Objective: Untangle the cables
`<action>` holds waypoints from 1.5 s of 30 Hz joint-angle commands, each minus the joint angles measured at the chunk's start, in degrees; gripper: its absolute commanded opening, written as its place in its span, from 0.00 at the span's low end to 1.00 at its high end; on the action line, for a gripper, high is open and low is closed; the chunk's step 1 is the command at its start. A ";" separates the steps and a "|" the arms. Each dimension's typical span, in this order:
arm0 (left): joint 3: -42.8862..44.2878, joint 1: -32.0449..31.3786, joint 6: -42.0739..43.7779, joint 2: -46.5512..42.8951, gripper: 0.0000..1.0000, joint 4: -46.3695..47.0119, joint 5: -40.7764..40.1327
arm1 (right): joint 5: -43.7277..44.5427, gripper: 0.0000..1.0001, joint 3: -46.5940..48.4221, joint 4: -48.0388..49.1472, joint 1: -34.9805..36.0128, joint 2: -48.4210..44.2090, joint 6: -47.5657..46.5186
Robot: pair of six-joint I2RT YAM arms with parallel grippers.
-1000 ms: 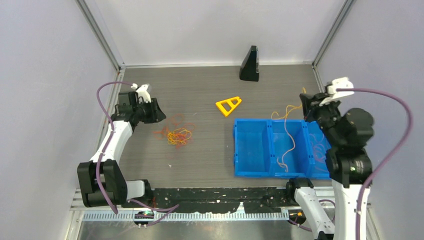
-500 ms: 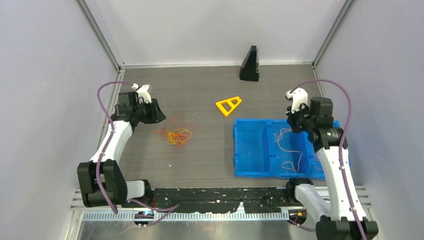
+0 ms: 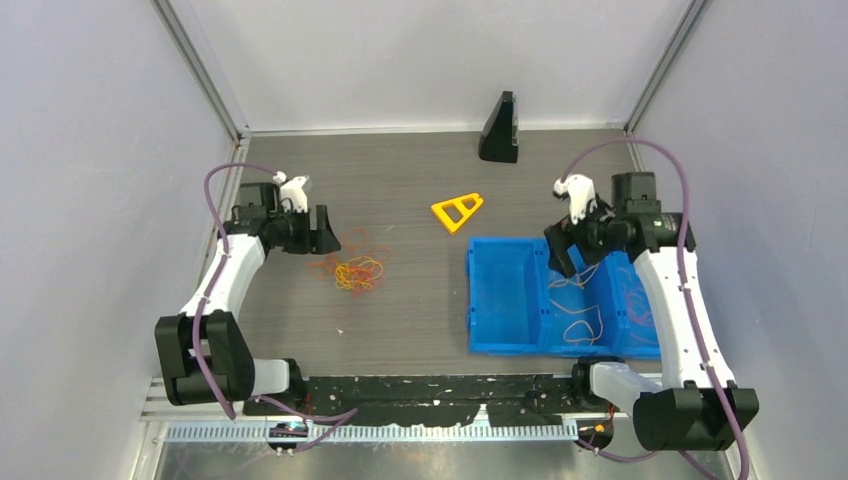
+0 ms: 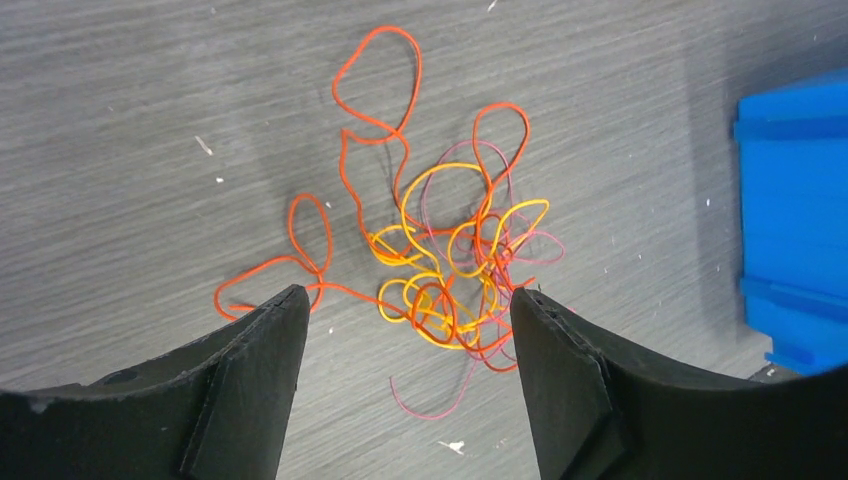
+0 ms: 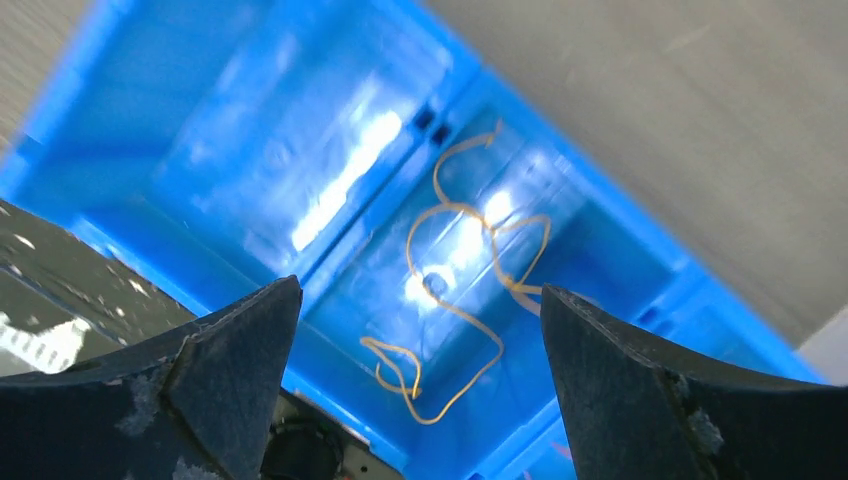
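A tangle of orange, yellow and red cables [image 3: 352, 265] lies on the dark table left of centre. My left gripper [image 3: 322, 230] hovers just to the tangle's left, open. In the left wrist view the cables [image 4: 450, 270] spread ahead of the left gripper [image 4: 408, 295], with nothing between its jaws. My right gripper [image 3: 562, 250] hangs open over the blue bin [image 3: 470, 300]. A single yellow cable [image 3: 578, 310] lies loose in the bin's middle compartment. The right wrist view shows that cable [image 5: 498, 350] below the empty right gripper [image 5: 420, 290].
Reddish strands [image 3: 632, 300] lie in the bin's right compartment. A rigid yellow triangular frame [image 3: 457, 210] sits between the tangle and the bin. A black wedge-shaped stand [image 3: 500, 130] is at the back wall. Walls close in on both sides.
The right arm came down and leftward over the bin, opened and let go of the yellow cable, which now lies in the middle compartment. The left gripper opened wider and turned toward the tangle.
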 commanded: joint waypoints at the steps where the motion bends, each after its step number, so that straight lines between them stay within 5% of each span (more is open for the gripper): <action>1: -0.01 0.15 -1.02 2.25 0.75 -2.22 0.98 | -8.38 0.96 9.68 1.49 0.92 -1.48 6.22; 7: -0.72 -0.73 -7.40 8.61 0.70 1.08 1.57 | -9.45 0.96 13.03 12.78 13.40 4.74 13.99; 16: -1.96 -0.80 -8.87 7.18 0.30 5.23 4.22 | -14.44 0.83 16.63 32.92 26.60 22.51 26.15; 28: -2.47 -0.45 -8.02 4.19 0.19 3.37 2.45 | -14.59 0.80 34.48 47.16 43.14 52.06 38.05; 32: -2.47 -0.45 -8.01 4.90 0.18 2.92 3.35 | -14.17 0.80 35.40 51.44 44.94 57.23 41.36; 40: -3.17 -0.19 -8.84 3.76 0.00 3.08 3.96 | -12.40 0.76 35.44 52.74 48.43 62.56 40.20; 45: -2.76 1.18 -9.41 0.26 0.00 2.01 5.79 | -9.77 0.69 34.36 52.10 49.58 64.47 39.08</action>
